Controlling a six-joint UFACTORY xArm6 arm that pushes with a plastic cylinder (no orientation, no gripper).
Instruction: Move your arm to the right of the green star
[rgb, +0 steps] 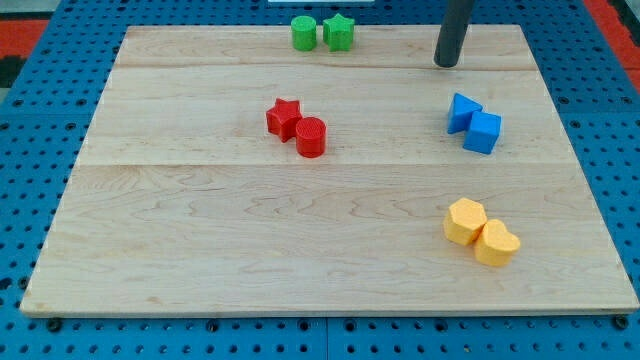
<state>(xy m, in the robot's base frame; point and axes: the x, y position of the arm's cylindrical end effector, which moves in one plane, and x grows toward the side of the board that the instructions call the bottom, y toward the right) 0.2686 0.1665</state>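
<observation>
Green star (339, 32) sits at the top edge of the desk (200, 250), a little right of centre in the frame, close to a green cylinder (304, 32) on its left side. From where I stand, the approach looks partly done: the tip (446, 63) rests on the wood in the upper right of the frame, already on the star's right side but well apart from it and slightly lower. The next move, I'd judge, calls for a short slide leftward and a touch upward, stopping near the star without nudging it. No claw exists on this arm; it ends in a plain dark rod, smooth and matte, so nothing is held.

The desk is pale planked wood with visible grain, lying on blue perforated board. The blocks look like glossy solid plastic with chunky, rounded edges.
</observation>
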